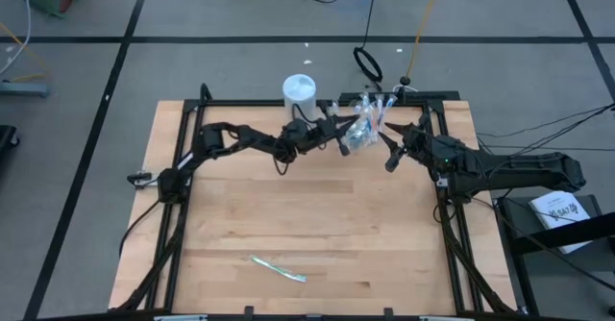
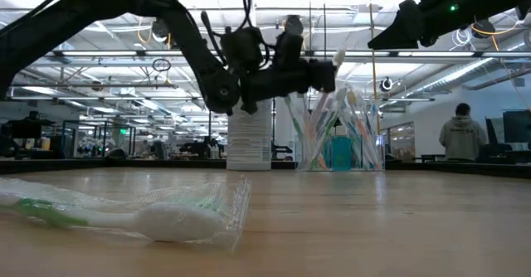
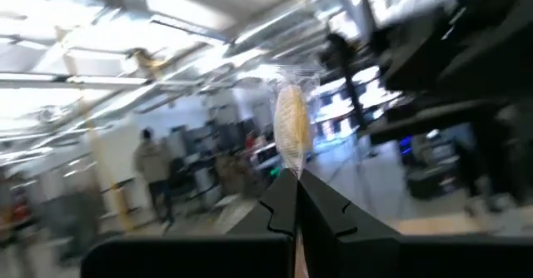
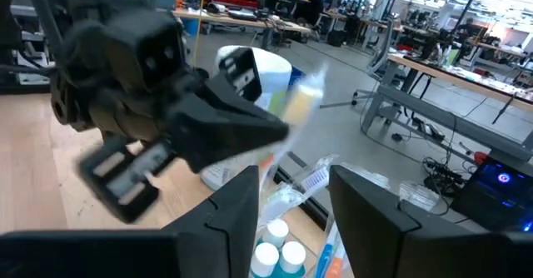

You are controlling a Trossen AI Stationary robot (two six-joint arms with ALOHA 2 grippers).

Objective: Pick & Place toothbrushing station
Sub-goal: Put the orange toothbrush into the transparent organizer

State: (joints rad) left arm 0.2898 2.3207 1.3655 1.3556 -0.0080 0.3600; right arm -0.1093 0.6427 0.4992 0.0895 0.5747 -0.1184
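Note:
A clear plastic cup (image 1: 365, 127) with several wrapped toothbrushes stands at the table's far edge, right of the middle; it also shows in the low view (image 2: 336, 140). My left gripper (image 1: 342, 136) hangs just left of and above the cup, shut on a wrapped toothbrush (image 3: 291, 128). My right gripper (image 1: 388, 154) is open and empty, just right of the cup and above it (image 2: 397, 33); its fingers (image 4: 241, 203) point left, about level, over the brush heads (image 4: 279, 253). Another wrapped toothbrush (image 1: 279, 267) lies flat on the table near the front edge. My left gripper pinches the wrapped toothbrush between its two shut fingers (image 3: 283, 207), on the handle below the brush head. The head end (image 3: 291, 124) sticks out past the fingertips, in its clear wrapper. In the low view the brush is lifted above the cup (image 2: 338, 59), pointing toward the table's right.
A white cylindrical container (image 1: 299, 90) stands at the far edge, left of the cup. A black frame (image 1: 192, 158) runs around the wooden table. People and desks show in the room beyond (image 2: 461, 136). The lone toothbrush lies close to the low camera (image 2: 124, 215).

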